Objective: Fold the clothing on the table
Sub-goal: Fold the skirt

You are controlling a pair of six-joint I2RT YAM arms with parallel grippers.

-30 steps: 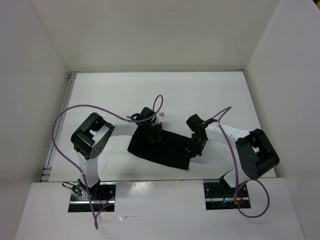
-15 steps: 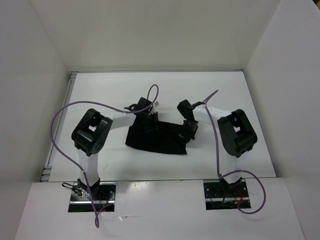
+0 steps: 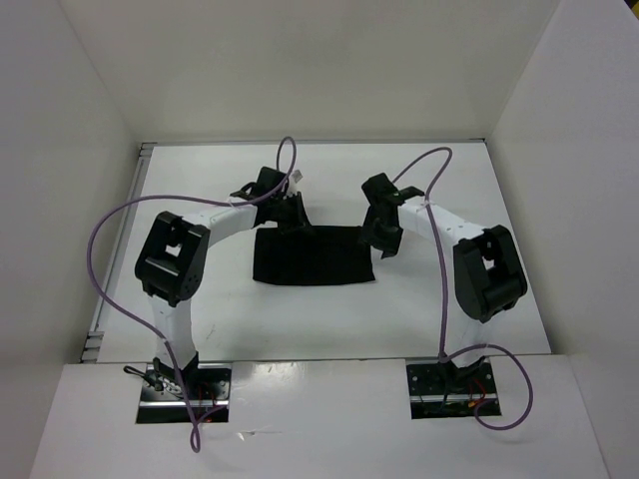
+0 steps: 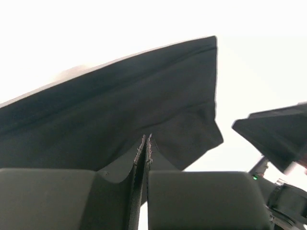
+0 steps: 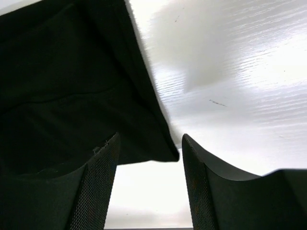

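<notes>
Top external, clothing: being seen spread flat as a black rectangle in the middle of the table, beyond the arm bases.
Right pincer: being held spread at the clothing's far right corner, nothing being gripped between its fingers.
Left pincer: being held shut above the clothing's far edge.

White walls (metal rail left)

I think this is a robot lab. My white table is boxed in by plain white walls, and my left arm and right arm are bolted at its edge.
</notes>
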